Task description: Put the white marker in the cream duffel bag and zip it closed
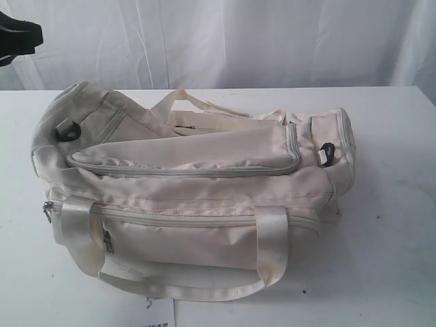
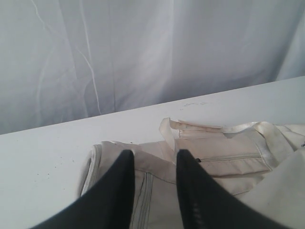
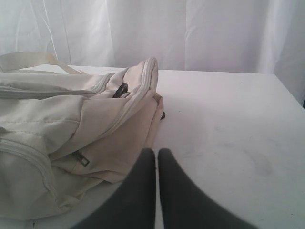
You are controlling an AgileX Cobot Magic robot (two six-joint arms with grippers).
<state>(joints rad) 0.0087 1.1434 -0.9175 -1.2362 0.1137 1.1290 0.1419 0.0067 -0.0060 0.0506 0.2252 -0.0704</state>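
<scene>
A printed paper slip (image 1: 160, 320) lies at the near edge of the white counter (image 1: 395, 225). Just behind it, the cream duffel bag (image 1: 197, 197) rests lengthwise, left to right, across the middle of the counter. Its shiny near handle (image 1: 170, 291) droops in a loop onto the counter in front of it.

Above the handle straps, a grey front pocket zip (image 1: 204, 221) runs along the bag's near side. Higher up is the top flap (image 1: 184, 155), with a grey zip along its near edge and up its right end. Whether that zip is shut all the way round cannot be told.

A black clip (image 1: 68, 131) sits on the bag's left end and a second black clip (image 1: 327, 150) on its right end.

The right pincer (image 3: 156, 152) has its fingers pressed together, holding nothing. It is over bare counter just beside the bag's right end.

The left pincer (image 2: 155, 155) is spread, with nothing between its fingers and the bag's left end below it.

The far handle (image 1: 197, 102) lies on the far side of the bag. A white curtain (image 1: 238, 41) hangs behind the counter.
</scene>
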